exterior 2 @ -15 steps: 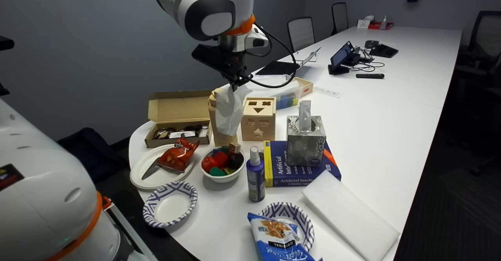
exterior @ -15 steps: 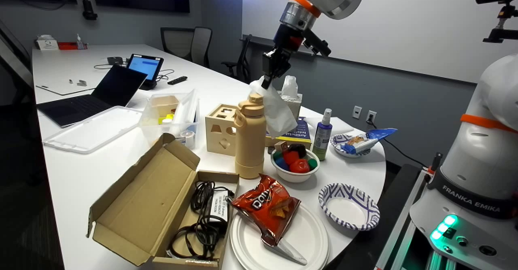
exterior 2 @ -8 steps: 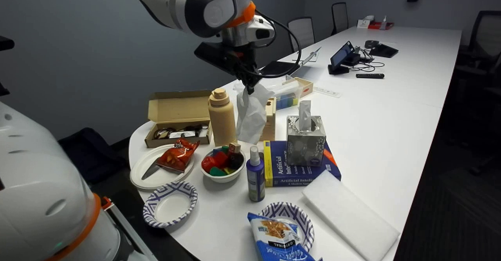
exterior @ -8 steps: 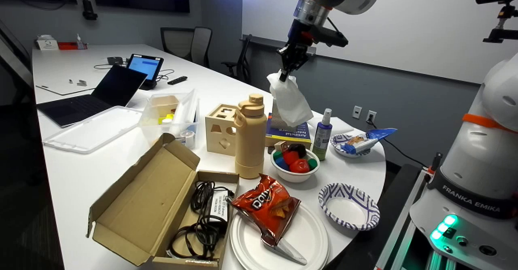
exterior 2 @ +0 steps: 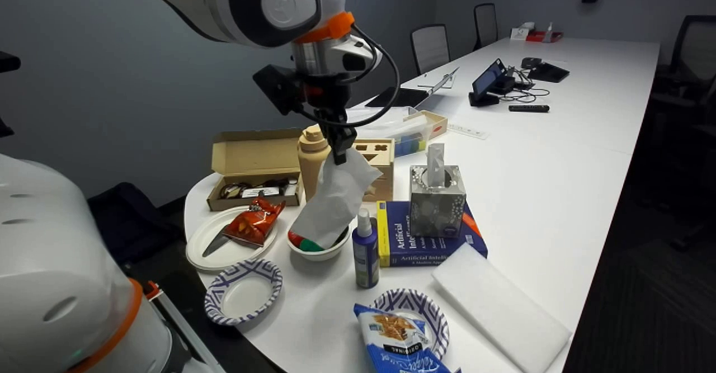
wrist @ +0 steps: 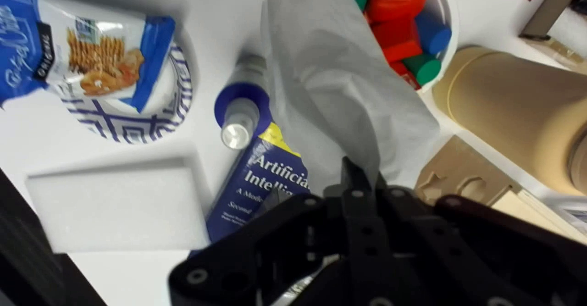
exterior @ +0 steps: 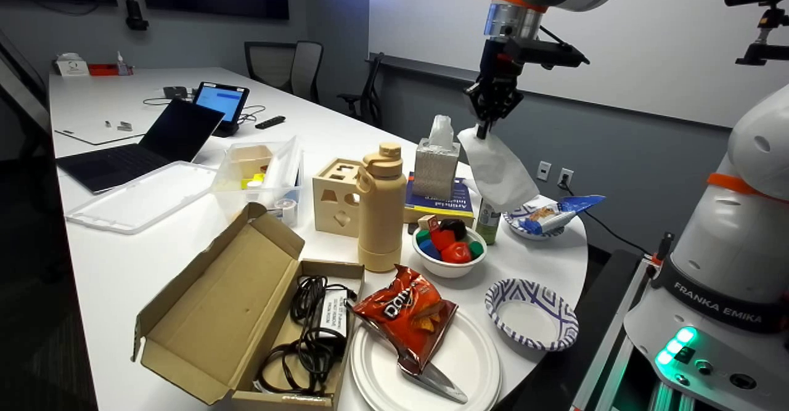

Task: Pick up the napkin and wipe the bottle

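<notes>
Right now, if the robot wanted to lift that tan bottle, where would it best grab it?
Probably by the narrow cap, from straight above: the bottle stands upright, that cap is slimmer than the rest, and a wooden box stands close beside it. The fingers hold the napkin, so they would have to let go first.

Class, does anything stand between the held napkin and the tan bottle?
Up high, nothing visible stands between the napkin in the gripper and the tan bottle; lower down, the bowl of shapes beside it might hinder.
</notes>
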